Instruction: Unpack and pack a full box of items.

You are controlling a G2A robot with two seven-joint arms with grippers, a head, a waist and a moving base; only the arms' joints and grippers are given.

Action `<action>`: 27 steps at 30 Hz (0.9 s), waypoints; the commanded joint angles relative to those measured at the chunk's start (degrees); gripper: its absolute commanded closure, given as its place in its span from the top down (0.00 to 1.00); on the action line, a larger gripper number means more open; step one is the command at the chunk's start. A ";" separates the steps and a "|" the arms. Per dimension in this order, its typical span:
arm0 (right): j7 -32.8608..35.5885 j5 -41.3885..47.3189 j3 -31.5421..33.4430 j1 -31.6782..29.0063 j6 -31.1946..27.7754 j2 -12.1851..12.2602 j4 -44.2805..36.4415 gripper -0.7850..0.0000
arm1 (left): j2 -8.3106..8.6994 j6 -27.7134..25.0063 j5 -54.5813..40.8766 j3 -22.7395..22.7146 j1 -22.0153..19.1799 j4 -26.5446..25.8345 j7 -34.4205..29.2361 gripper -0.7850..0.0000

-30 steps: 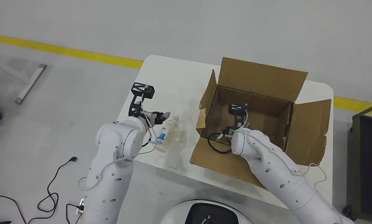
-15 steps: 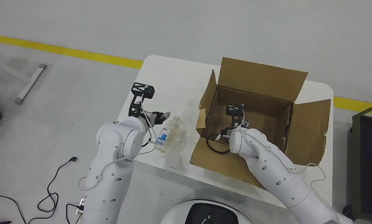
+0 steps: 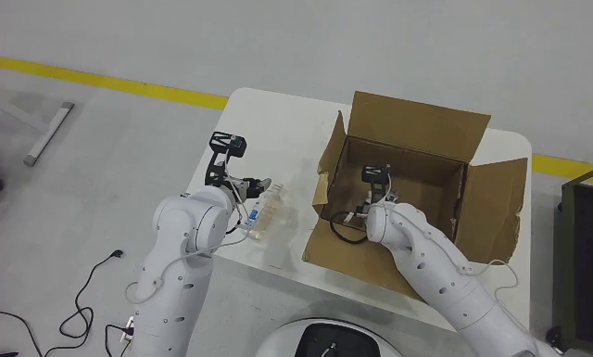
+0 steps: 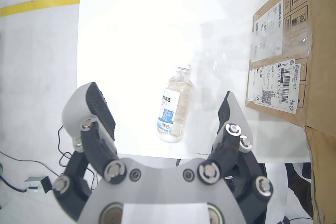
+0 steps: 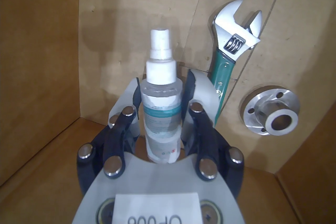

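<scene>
My right gripper clamped on a spray bottle inside the box, wrench and flange nearby, my left gripper wide open over a clear bottle lying on the table

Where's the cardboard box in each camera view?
Top view: cardboard box open on the table, beside the lying bottle.
Left wrist view: its labelled outer wall, past that bottle.
Right wrist view: its inner walls, behind the gripped spray bottle.
Landmark: the bottle, in top and left wrist views.
</scene>
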 commanded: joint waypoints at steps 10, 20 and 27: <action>-1.60 -0.16 5.77 -2.57 -0.43 0.45 -7.47 0.00 | 0.00 0.00 0.00 0.00 0.00 0.00 0.00 1.00; -10.56 -0.97 17.55 -14.41 -6.07 2.38 -30.08 0.00 | 0.00 0.00 0.00 0.00 0.00 0.00 0.00 1.00; -20.16 0.94 23.87 -22.84 -8.51 2.64 -39.52 0.00 | 0.00 0.00 0.00 0.00 0.00 0.00 0.00 1.00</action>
